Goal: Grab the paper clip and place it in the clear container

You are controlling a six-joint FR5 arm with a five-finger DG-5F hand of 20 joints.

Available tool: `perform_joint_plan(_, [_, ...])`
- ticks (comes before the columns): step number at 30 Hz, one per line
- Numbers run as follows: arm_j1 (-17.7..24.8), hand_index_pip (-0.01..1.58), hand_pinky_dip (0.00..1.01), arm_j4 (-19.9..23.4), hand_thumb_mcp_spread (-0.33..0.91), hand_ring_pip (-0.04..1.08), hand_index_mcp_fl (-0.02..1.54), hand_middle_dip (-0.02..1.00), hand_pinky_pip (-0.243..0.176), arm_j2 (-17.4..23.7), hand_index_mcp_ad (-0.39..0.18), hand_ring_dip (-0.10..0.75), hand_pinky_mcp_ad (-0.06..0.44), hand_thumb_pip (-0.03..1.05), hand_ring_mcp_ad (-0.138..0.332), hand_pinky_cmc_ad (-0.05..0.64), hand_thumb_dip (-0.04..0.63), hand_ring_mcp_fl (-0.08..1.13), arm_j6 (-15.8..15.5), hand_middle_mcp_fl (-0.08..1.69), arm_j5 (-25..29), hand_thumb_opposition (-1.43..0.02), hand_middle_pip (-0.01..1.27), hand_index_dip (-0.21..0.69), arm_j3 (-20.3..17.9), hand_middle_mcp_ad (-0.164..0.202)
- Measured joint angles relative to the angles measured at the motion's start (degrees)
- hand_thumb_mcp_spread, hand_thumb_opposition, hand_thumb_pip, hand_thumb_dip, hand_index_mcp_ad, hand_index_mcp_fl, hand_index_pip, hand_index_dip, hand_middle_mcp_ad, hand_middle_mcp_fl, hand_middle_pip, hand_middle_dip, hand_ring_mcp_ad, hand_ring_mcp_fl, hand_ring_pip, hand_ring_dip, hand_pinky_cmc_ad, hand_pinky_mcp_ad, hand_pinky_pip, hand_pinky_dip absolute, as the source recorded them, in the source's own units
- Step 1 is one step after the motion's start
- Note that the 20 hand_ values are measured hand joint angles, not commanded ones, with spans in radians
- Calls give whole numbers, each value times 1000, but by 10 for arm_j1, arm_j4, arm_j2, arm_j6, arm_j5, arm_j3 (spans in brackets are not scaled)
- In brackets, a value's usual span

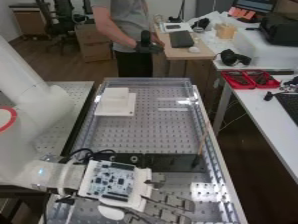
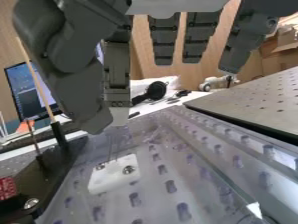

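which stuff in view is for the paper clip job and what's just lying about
For the job:
- hand
- arm
- clip, container: can't tell which these are

Apparently just lying about:
- headphones
- red trays
- monitor

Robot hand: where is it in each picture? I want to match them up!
High view: the robot hand is near the bottom edge, a little right of the middle.
Wrist view: the robot hand is close to the camera, with its fingers hanging down.
Both views share: a thin wooden stick with a dark lower end.
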Motion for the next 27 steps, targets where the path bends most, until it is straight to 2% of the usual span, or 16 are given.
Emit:
perform_joint_plan(12, [1,1552,382,9,408,117,185,171,-93,1,-220,77,265,733,117,312,243,0,-3,7,3,-777,127,16,-8,91])
perform_joint_plan(23, [4,1552,382,4,408,120,188,171,-93,-7,-220,77,262,737,117,312,243,0,-5,7,7,-773,127,16,0,91])
perform_joint_plan(25, [4,1552,382,2,408,120,188,171,-93,-8,-222,77,265,737,119,312,243,0,-6,7,7,-773,127,16,2,75])
perform_joint_plan(27, [3,1552,382,-1,408,120,188,171,-93,-10,-222,77,262,737,117,312,243,0,-8,7,7,-773,127,16,3,75])
